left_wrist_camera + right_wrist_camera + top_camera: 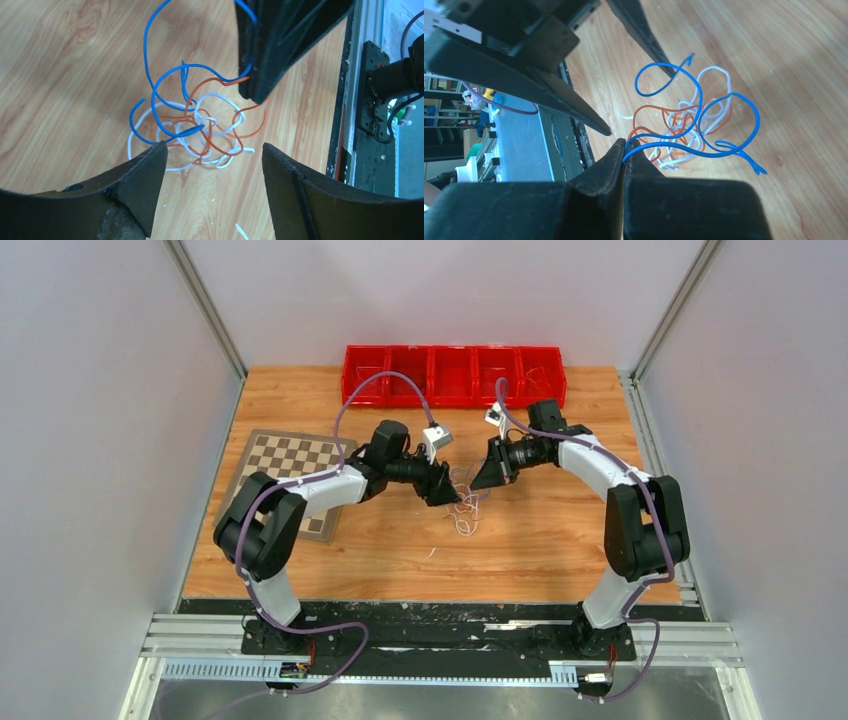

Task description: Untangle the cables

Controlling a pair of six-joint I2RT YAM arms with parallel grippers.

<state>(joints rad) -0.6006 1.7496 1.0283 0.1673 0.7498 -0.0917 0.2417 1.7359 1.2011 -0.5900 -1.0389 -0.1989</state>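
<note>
A tangle of thin cables (464, 502) lies on the wooden table between my two grippers. In the left wrist view it is blue (165, 80), orange-red (252, 131) and white (220, 98) wires looped through one another; no black wire shows. My left gripper (212, 147) is open and empty, just above the near side of the tangle. My right gripper (626, 145) is shut on the blue cable (730, 94) partway along and holds it lifted, so the blue loops hang above the orange-red (644, 107) and white (714, 68) wires on the table.
A row of red bins (453, 375) stands along the table's far edge. A chessboard (290, 465) lies at the left under the left arm. Small white scraps (432, 553) lie near the tangle. The black mounting rail (370, 100) runs along the near edge.
</note>
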